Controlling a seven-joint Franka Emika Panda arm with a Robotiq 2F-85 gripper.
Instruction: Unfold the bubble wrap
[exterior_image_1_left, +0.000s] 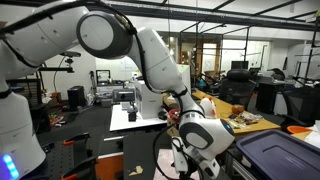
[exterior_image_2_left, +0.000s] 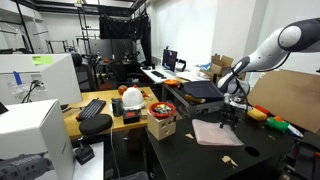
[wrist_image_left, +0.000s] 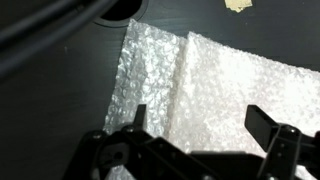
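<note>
**End effector open above the folded wrap**

In the wrist view the bubble wrap (wrist_image_left: 225, 90) lay flat on the dark worktop (wrist_image_left: 50, 100) and filled most of the picture. A crease ran down it from the top toward my end effector (wrist_image_left: 200, 125). It split the wrap into a narrow panel on the left and a wider, brighter panel on the right. The left edge of the narrow panel slanted down the frame, with bare worktop beside it all the way to the picture's left side. The top edge showed too, and above it, apart from the wrap, lay a small tan scrap (wrist_image_left: 238, 5). The right and lower edges ran out of frame, so I could not judge the room there.

In an exterior view the wrap (exterior_image_2_left: 218, 132) sat near the middle of the worktop (exterior_image_2_left: 190, 150), with dark surface showing on its near side. A basket (exterior_image_2_left: 160, 122) stood well apart from it at the worktop's corner. Orange and green things (exterior_image_2_left: 262, 113) lay beyond it, near a cardboard sheet (exterior_image_2_left: 292, 95).

The arm (exterior_image_2_left: 275, 50) reached in from the right of that view, elbow high and forearm sloping down, with the wrist pointed at the worktop close to the wrap's far edge. The two fingers (wrist_image_left: 138, 118) stood wide apart with nothing between them, one over the narrow panel and one over the wide panel, straddling the crease. I could not tell whether the fingertips touched the wrap.
</note>
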